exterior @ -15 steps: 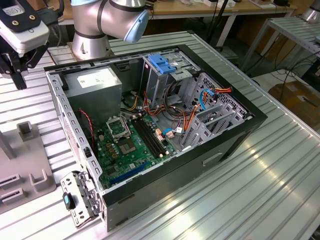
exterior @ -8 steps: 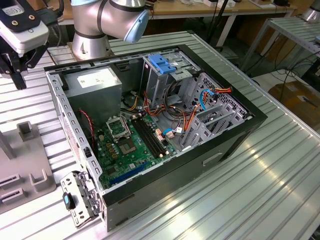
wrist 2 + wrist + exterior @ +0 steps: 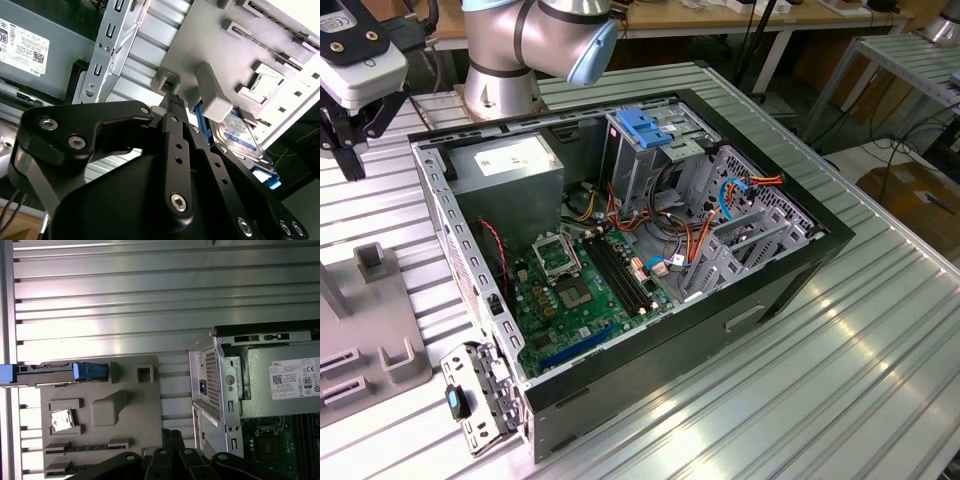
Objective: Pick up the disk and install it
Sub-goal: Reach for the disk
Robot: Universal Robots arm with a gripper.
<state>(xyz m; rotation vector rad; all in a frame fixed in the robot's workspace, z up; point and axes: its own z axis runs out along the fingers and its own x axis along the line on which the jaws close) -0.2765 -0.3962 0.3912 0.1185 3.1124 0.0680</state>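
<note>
Exterior view's left: the gripper (image 3: 172, 99) hangs over the slatted aluminium table (image 3: 150, 290), above the grey fixture block (image 3: 135, 415). In both wrist views its fingertips are pressed together with nothing between them.

The disk (image 3: 241, 131) stands on edge in a slot along one side of the fixture block. Its silvery labelled face shows in the second wrist view, framed by the blue carrier (image 3: 90, 371). The gripper tip is near the disk, not touching it.

Centre: the open computer case (image 3: 820, 235) lies on its side just beside the fixture block. Inside, the grey power supply (image 3: 510, 165) sits at the end toward the arm base (image 3: 510, 60), with the green motherboard (image 3: 575, 295) next to it.

Toward the exterior view's right: the drive cage (image 3: 640, 165) has a bare blue bracket (image 3: 648, 125) on top. Orange cables (image 3: 705, 235) run beside it.
</note>
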